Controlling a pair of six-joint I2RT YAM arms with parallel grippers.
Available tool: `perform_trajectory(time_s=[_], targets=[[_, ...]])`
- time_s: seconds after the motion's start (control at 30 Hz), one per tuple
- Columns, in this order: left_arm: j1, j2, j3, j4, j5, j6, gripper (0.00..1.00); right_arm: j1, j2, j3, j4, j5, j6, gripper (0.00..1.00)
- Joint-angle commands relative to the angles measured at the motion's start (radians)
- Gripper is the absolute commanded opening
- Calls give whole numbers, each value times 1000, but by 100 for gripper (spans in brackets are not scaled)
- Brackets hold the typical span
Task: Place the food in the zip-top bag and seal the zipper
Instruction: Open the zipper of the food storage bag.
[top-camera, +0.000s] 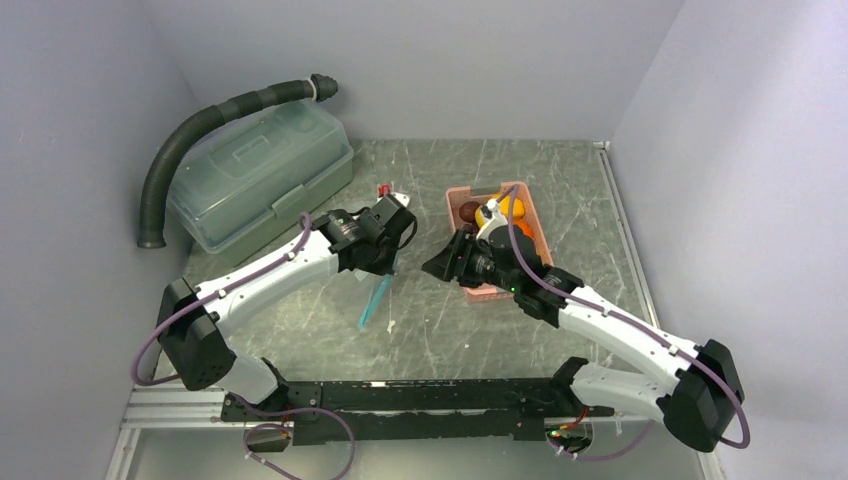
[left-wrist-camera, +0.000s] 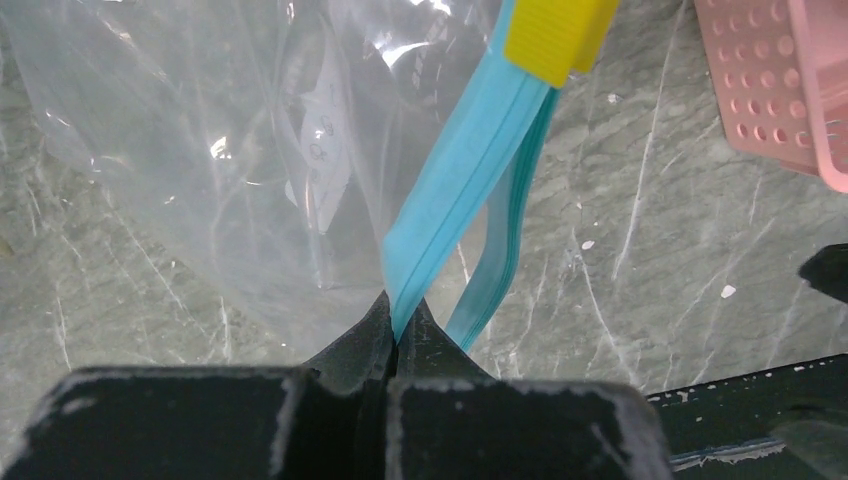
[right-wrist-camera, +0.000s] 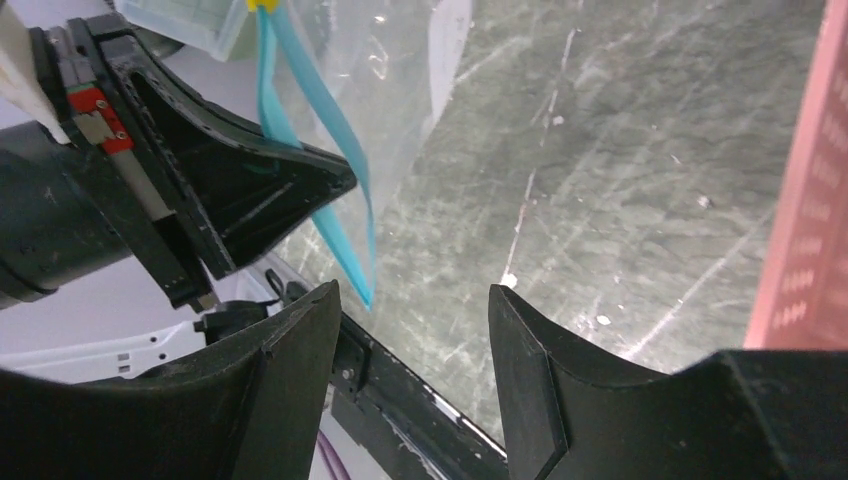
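At table centre, left gripper (left-wrist-camera: 397, 328) is clamped tight on the zipper (left-wrist-camera: 470, 190) — the zip-top bag (left-wrist-camera: 200, 150) spreads beyond it and is near-invisible from the top camera. Right gripper (right-wrist-camera: 413, 300) has its jaws partly apart and holds nothing, just beside the pink basket (top-camera: 480, 189). Food (top-camera: 513, 207) sits in that basket — mostly hidden behind the right wrist, with brown, yellow and orange bits clear.

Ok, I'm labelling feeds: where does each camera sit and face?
Top external: above and behind, looking down on the table; left arm and right arm show.
Left wrist: looks along shut left claw, pinching the zipper.
Right wrist: looks past open right claw toward the left claw.
Shared: both wrist views show zipper and pink basket.
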Motion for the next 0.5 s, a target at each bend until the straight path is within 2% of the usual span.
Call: perform_trajectory(time_s=[0.0,0.27,0.47], targets=[[-5,3,38,45,39,-22,0,26,39,25,122,-3,38,59],[-5,2,38,63,63,-14,0,91,157,87,176,46,31,58],[-4,0,38,63,77,-11,0,130,201,122,177,146,30,58]])
